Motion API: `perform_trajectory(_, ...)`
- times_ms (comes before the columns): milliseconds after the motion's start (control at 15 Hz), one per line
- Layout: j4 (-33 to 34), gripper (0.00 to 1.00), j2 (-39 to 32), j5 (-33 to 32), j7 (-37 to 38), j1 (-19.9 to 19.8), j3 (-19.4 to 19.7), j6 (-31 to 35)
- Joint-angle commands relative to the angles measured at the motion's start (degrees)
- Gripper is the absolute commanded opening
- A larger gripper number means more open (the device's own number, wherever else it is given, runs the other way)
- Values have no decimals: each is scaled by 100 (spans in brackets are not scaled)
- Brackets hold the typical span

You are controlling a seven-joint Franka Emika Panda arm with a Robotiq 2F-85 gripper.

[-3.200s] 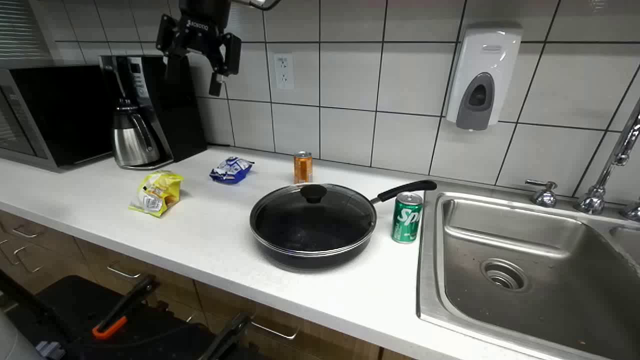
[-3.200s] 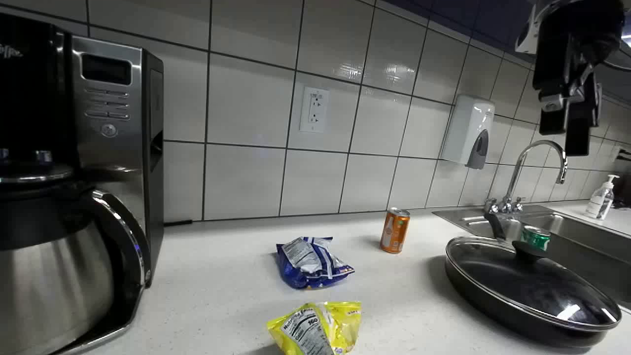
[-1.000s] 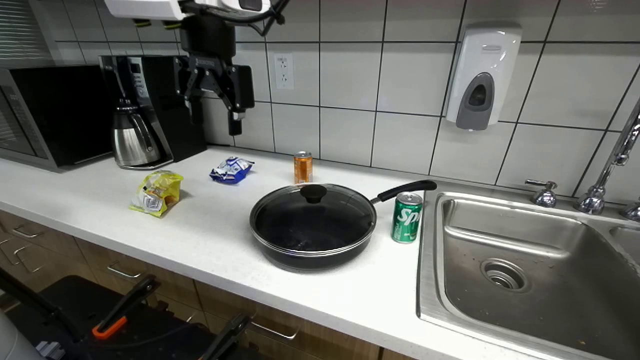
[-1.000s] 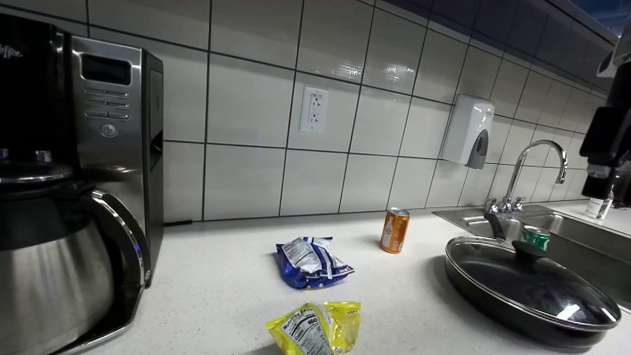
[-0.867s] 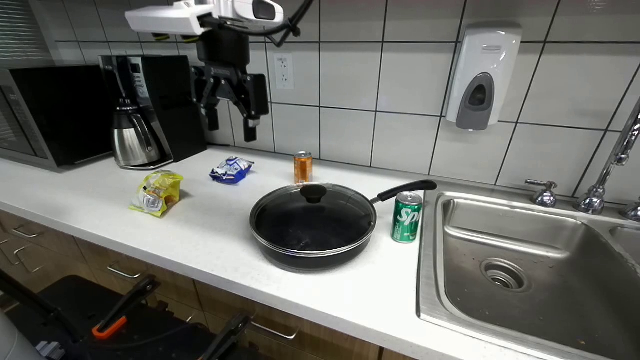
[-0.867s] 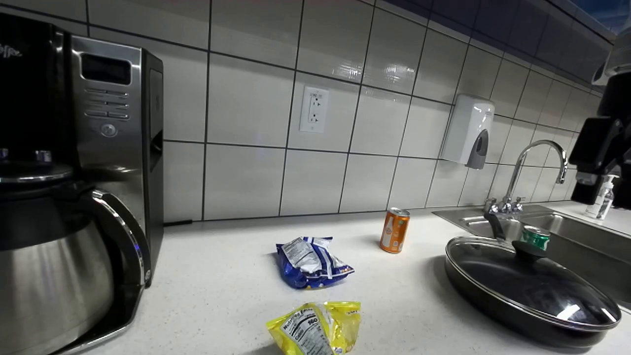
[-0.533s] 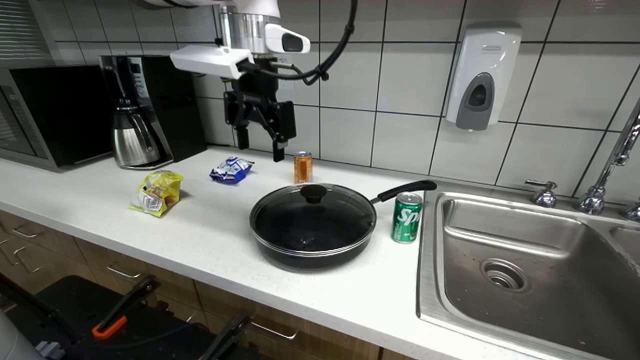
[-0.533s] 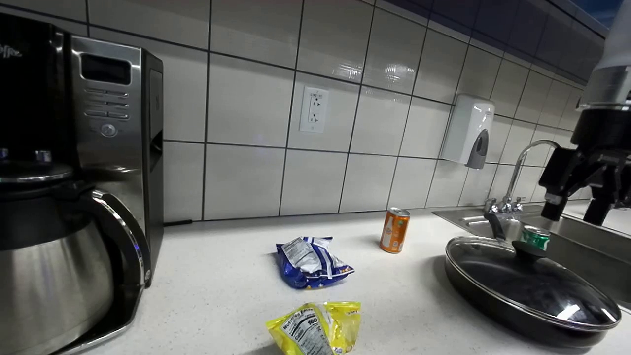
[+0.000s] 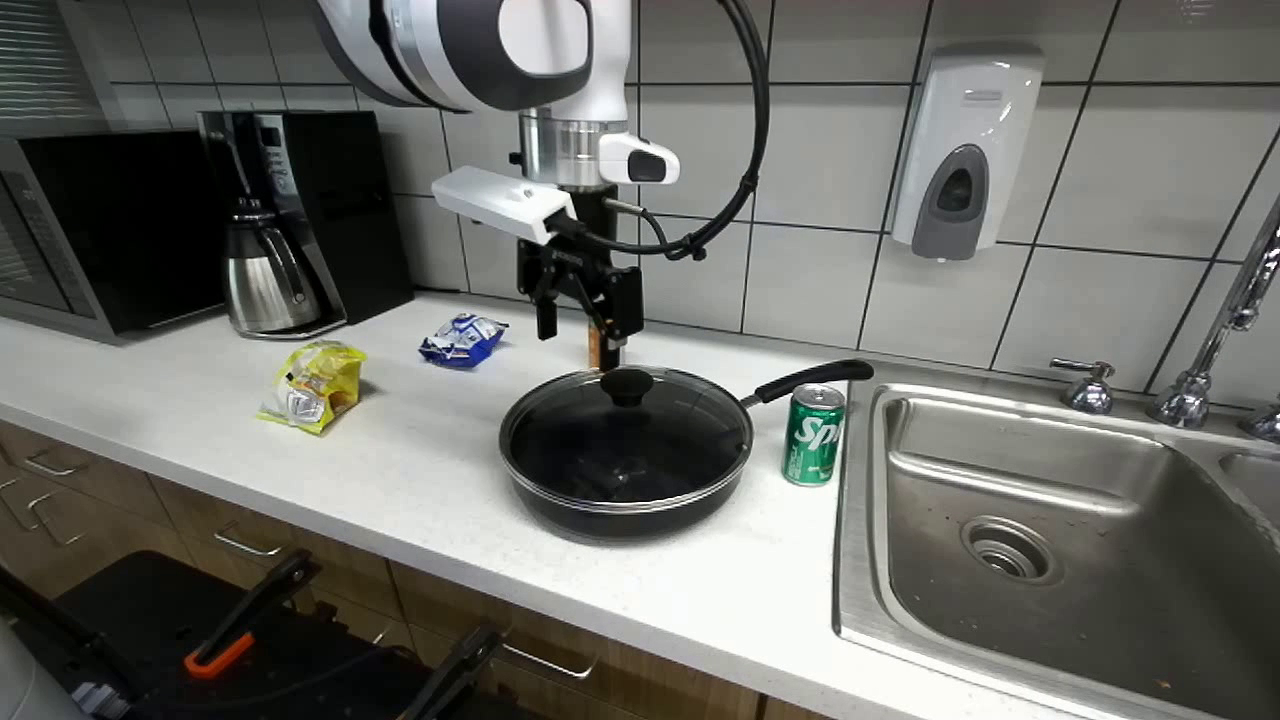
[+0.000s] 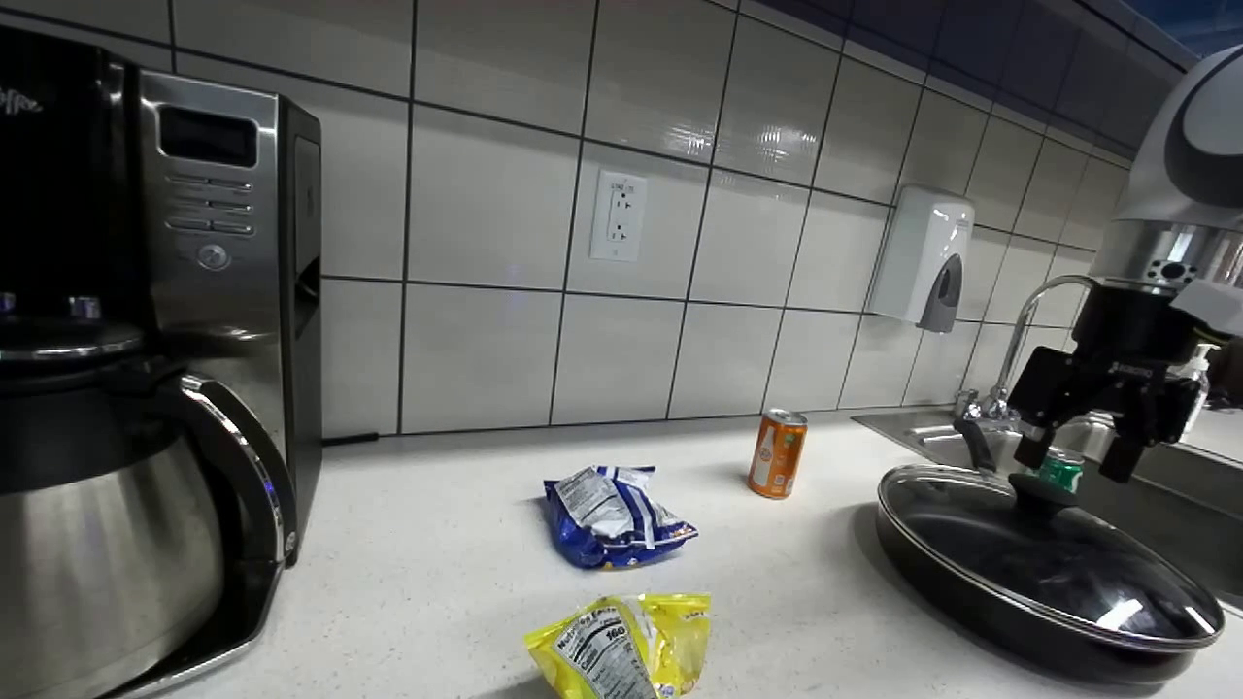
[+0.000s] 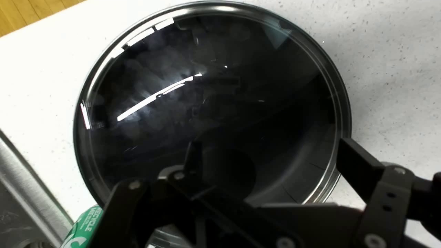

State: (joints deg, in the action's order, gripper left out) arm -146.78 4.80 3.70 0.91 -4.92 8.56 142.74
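My gripper (image 9: 578, 338) is open and empty, above the far part of a black pan. It also shows in an exterior view (image 10: 1076, 454) and in the wrist view (image 11: 270, 148). The pan has a glass lid (image 9: 620, 460) with a black knob (image 9: 627, 386). The fingertips are close to the knob, apparently above it; contact does not show. In the wrist view the lid (image 11: 213, 103) lies under the spread fingers (image 11: 358, 165). An orange can (image 10: 778, 453) stands behind the pan, partly hidden by a finger in an exterior view. A green can (image 9: 814, 437) stands by the pan's handle (image 9: 815, 380).
A blue bag (image 9: 463, 340) and a yellow bag (image 9: 316, 388) lie on the white counter (image 9: 420, 470). A steel sink (image 9: 860, 560) is beside the green can. A coffee maker (image 9: 350, 220) and microwave (image 9: 140, 220) stand at the far end. A soap dispenser (image 9: 970, 150) hangs on the wall.
The arm has come down into view, and the gripper has moved down and across from near the coffee maker to over the pan. It stays open. The objects on the counter have not moved.
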Motion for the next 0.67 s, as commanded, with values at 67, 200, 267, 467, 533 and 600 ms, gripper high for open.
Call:
perform_trajectory(67,384,100,-472,91,-70,-107,-12,27)
perform_trajectory(200,453,100,-596,13,-16,-133,0,58)
perform_trajectory(267,490,100,-656,17,-19,-143,8,68)
perform_trajectory(467,570,100,-807,-119,77,-174,32,62)
perform_trajectory(533,589,100,-853,-170,110,-185,41,54)
perform_trajectory(600,601,100,-906,-249,160,-198,54,70)
